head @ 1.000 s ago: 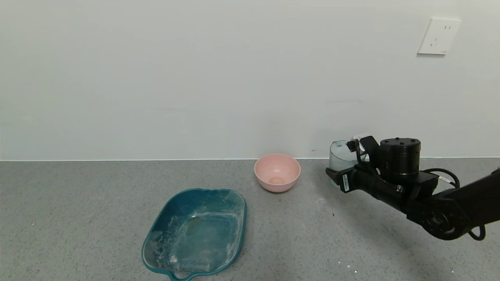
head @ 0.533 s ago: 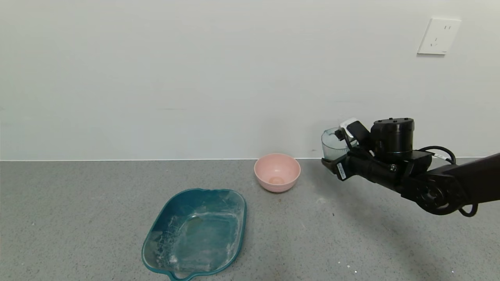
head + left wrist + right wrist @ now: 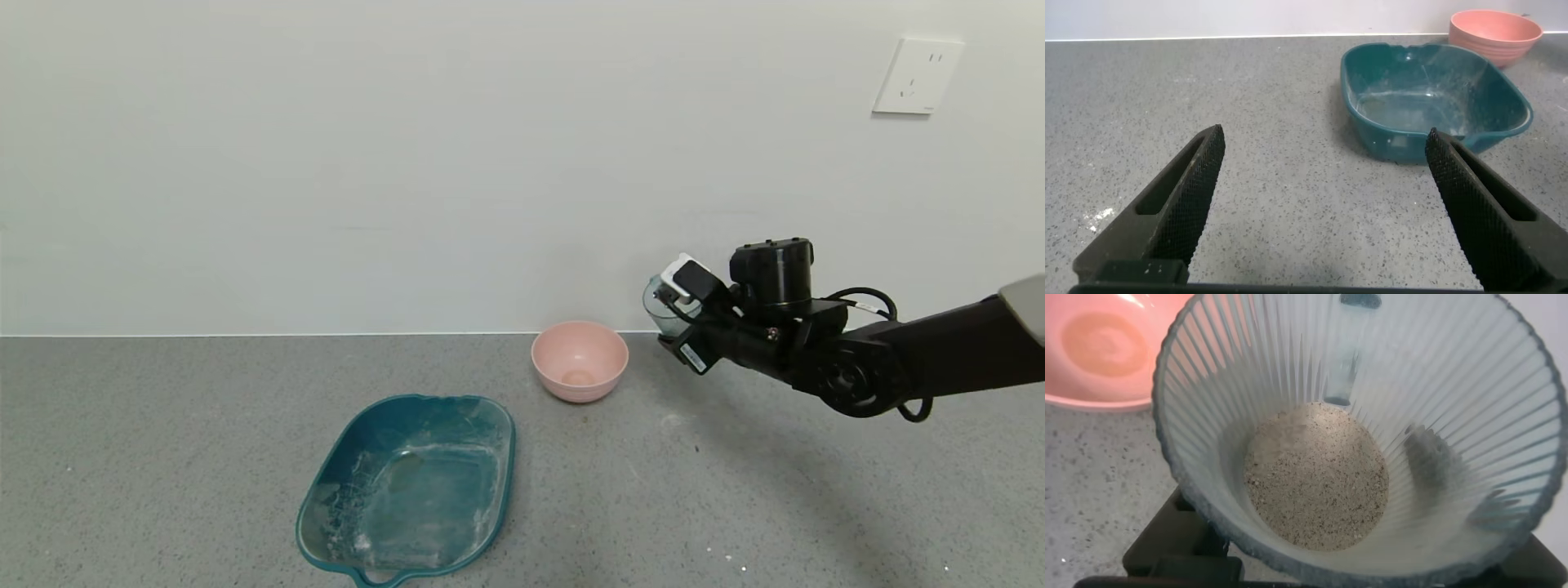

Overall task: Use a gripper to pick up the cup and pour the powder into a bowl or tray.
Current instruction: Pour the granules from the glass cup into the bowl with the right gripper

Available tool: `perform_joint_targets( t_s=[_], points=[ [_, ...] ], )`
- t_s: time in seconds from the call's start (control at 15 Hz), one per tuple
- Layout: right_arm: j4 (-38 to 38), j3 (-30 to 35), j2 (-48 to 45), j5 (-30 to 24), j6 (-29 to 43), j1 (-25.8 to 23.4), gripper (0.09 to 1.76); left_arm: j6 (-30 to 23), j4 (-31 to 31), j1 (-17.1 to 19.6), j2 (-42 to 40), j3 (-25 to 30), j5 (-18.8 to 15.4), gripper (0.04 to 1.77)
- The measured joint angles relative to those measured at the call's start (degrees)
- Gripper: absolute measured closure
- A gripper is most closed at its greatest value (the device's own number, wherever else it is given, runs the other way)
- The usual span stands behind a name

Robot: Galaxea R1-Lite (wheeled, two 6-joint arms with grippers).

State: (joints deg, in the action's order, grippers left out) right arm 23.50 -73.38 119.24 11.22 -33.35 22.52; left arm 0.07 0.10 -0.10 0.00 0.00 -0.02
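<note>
Cup [image 3: 663, 309]: clenched in my right pincer [image 3: 682, 327], lifted off the surface [image 3: 163, 457], tilted left, toward the bowl.
Powder [image 3: 1316, 475]: pale heap at the cup's bottom, none spilled that I can see.
Bowl [image 3: 579, 360]: lies to the cup's left and lower, near but apart; my judgement is that the pour calls for a short carry left, then a further tip toward it.
Tray [image 3: 408, 487]: left of the bowl and nearer me, well apart from the cup.
Room: open surface between cup and bowl; wall close behind.
Left pincer [image 3: 1323, 204]: released, parked well above the surface, far side of the tray from the bowl.
</note>
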Motion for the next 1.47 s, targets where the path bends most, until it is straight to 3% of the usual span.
perform_joint_targets(
  t_s=[0.53, 0.87, 1.13, 1.47],
  points=[
    [-9.18, -15.6, 8.11, 6.03, -11.82, 3.28, 0.5, -0.02, 0.0, 0.0, 0.0, 0.0, 0.02, 0.05],
    [-13.01, -21.3, 11.08, 15.32, -19.98, 5.81, 0.5, -0.05, 0.0, 0.0, 0.0, 0.0, 0.0, 0.05],
    [-13.64, -25.51, 13.35, 17.14, -28.16, 6.8, 0.5, -0.05, 0.0, 0.0, 0.0, 0.0, 0.02, 0.05],
    [-12.84, -26.21, 14.86, 18.74, -35.44, 7.5, 0.5, -0.07, 0.0, 0.0, 0.0, 0.0, 0.02, 0.05]
  ],
)
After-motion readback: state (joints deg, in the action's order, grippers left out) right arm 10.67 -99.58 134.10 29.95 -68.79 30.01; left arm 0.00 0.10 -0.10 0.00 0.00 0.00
